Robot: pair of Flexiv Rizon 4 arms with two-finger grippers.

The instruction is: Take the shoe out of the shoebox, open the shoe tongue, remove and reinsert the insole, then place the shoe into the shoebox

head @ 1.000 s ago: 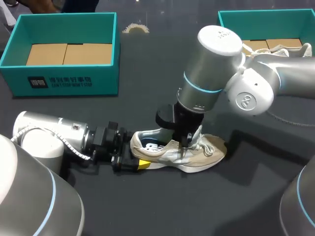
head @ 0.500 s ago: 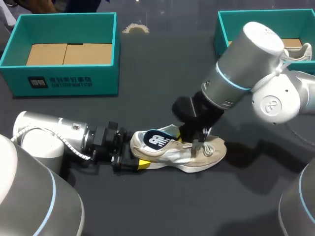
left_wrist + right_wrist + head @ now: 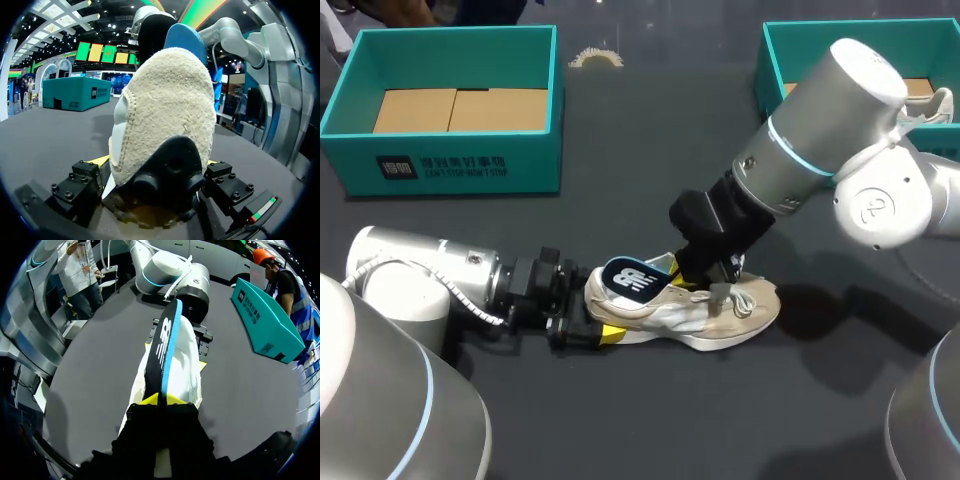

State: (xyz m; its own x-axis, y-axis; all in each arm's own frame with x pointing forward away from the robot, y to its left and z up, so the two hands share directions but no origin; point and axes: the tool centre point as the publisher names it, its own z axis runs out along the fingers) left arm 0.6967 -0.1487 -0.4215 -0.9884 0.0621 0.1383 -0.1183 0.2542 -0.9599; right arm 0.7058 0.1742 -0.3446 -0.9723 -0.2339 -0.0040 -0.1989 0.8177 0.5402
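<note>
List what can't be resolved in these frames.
Inside of the shoe: head view, insole and right pincer cover the opening.
Shoe's toe: left wrist view, the heel blocks it.
Contents of the right shoebox: head view, mostly hidden by right arm and picture edge.

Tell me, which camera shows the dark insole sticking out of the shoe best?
The right wrist view: the insole runs nearly full length, pinched in the right gripper. The head view shows its printed heel end above the shoe; the left wrist view, only its blue underside.
</note>
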